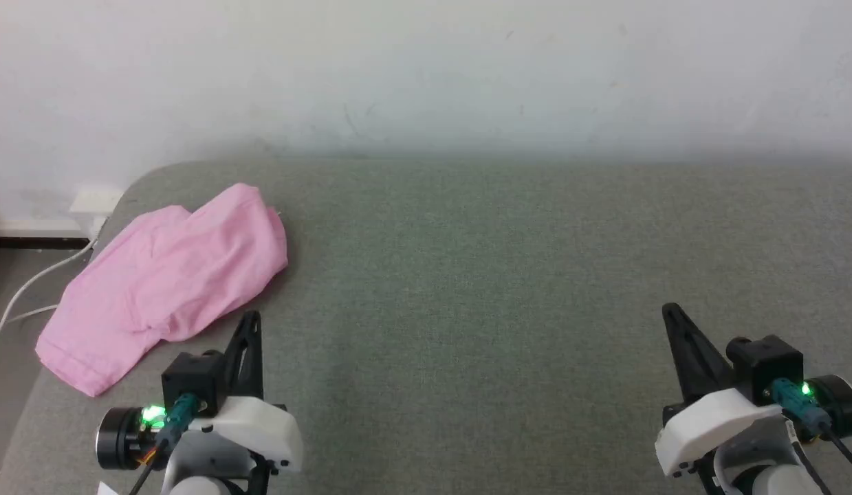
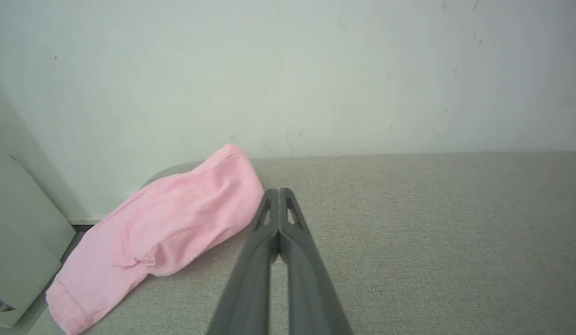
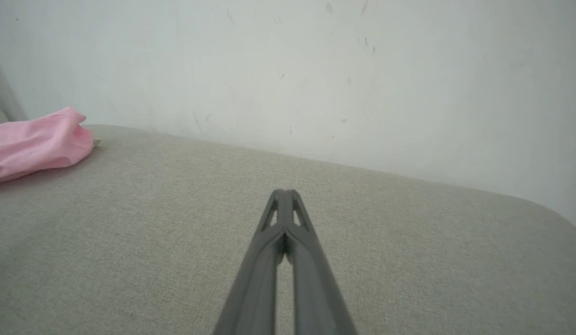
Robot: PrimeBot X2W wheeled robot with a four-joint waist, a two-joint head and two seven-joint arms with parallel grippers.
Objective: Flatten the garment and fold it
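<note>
While garment (image 1: 168,278) lies crumpled, left fingers (image 2: 255,260) and right fingers (image 3: 264,260) pressed together, head view adding floor cables (image 1: 44,273).

No text, brand, number or sign can be read.
A small white tag (image 3: 96,142) pokes from the edge of the pink shorts (image 3: 36,142), too small and blurred to tell whether anything is printed on it.
</note>
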